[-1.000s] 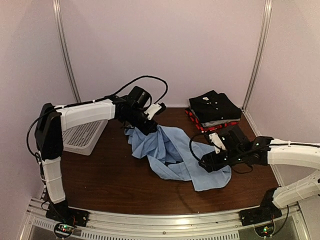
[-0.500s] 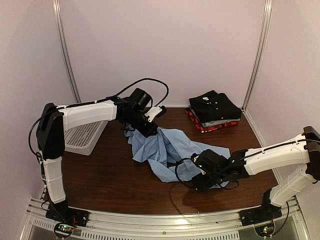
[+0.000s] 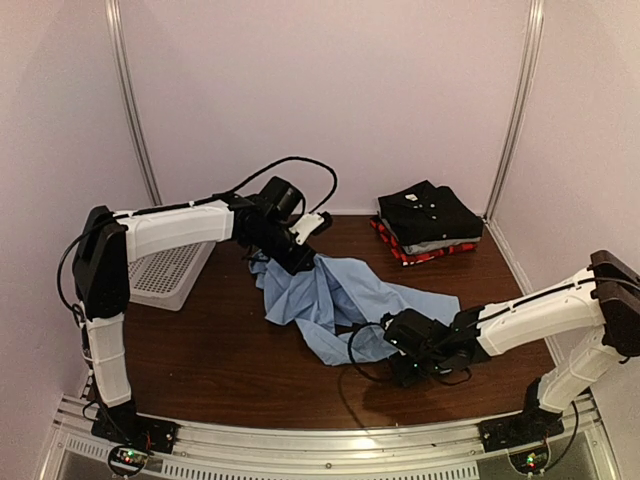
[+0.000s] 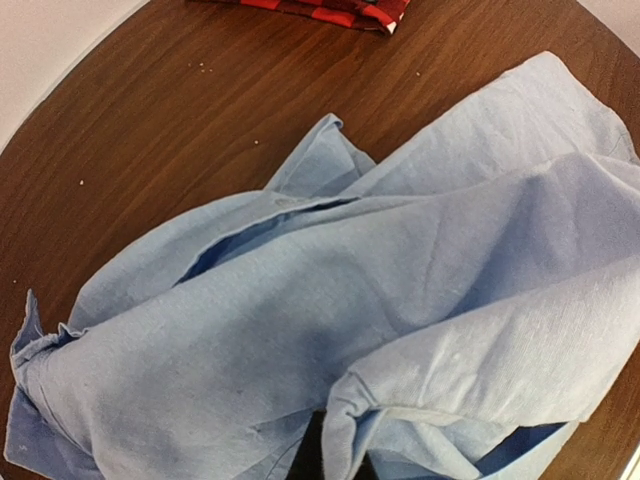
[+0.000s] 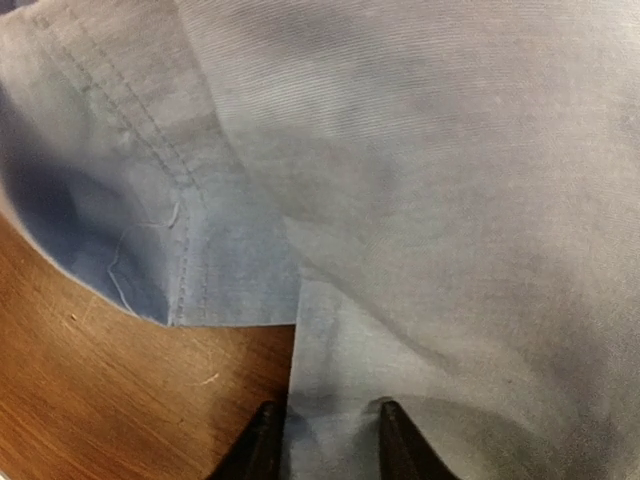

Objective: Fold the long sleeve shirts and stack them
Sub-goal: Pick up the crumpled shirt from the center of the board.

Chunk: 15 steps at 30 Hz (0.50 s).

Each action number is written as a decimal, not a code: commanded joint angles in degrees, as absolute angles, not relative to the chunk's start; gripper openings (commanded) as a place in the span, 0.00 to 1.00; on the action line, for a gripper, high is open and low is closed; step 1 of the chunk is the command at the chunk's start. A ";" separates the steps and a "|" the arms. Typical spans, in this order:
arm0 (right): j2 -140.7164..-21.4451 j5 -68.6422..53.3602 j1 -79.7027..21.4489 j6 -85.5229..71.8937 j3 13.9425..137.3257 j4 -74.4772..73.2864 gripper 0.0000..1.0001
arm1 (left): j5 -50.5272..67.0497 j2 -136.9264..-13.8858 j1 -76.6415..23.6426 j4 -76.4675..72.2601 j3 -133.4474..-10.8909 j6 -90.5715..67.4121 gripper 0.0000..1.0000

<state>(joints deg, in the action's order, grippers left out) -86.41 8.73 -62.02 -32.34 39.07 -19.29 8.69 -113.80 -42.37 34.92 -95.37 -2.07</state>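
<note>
The light blue shirt [image 3: 340,290] lies crumpled across the middle of the brown table [image 3: 230,350]. My left gripper [image 3: 305,258] is shut on its far upper edge; in the left wrist view the cloth [image 4: 350,270] bunches at my jaws [image 4: 335,455]. My right gripper [image 3: 408,368] is low at the shirt's near right edge, closing on a flap of it; in the right wrist view the cloth [image 5: 420,150] runs between my fingertips [image 5: 325,440]. The folded black shirt [image 3: 425,208] tops a stack over the grey shirt [image 3: 442,245] and the red-plaid shirt [image 3: 398,250] at the back right.
A white mesh basket [image 3: 165,272] stands at the left edge of the table. The red-plaid shirt's edge shows at the top of the left wrist view [image 4: 330,8]. Pale walls close the back and both sides.
My right gripper has come down and a little nearer, onto the shirt's right lower part. The left gripper has stayed put.
</note>
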 commanded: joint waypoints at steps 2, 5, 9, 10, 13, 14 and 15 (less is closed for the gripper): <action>-84.82 9.83 -62.40 -33.55 36.23 -22.88 0.18 | 7.30 -110.38 -41.80 35.24 -93.39 -1.74 0.00; -82.94 11.39 -62.40 -34.41 35.99 -25.29 0.02 | 7.30 -108.25 -41.09 35.24 -90.80 -1.46 0.00; -78.10 13.64 -62.40 -34.82 37.57 -27.74 0.00 | 9.37 -104.23 -40.87 36.13 -87.36 1.14 0.00; -76.74 14.37 -62.36 -34.78 38.33 -28.58 0.00 | 10.44 -103.04 -40.87 36.73 -86.48 1.79 0.00; -71.72 17.06 -61.81 -34.11 40.91 -30.99 0.00 | 12.67 -99.01 -40.87 38.21 -83.39 2.99 0.00; -70.05 17.34 -61.27 -33.45 41.74 -31.63 0.00 | 14.53 -97.69 -40.87 38.15 -82.01 3.90 0.00; -68.65 17.50 -60.44 -32.70 42.68 -32.29 0.00 | 16.10 -96.57 -40.95 38.16 -80.57 4.57 0.00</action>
<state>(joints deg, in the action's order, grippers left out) -74.06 13.08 -61.82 -33.85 38.54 -28.69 10.33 -102.21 -41.21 37.06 -84.33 0.91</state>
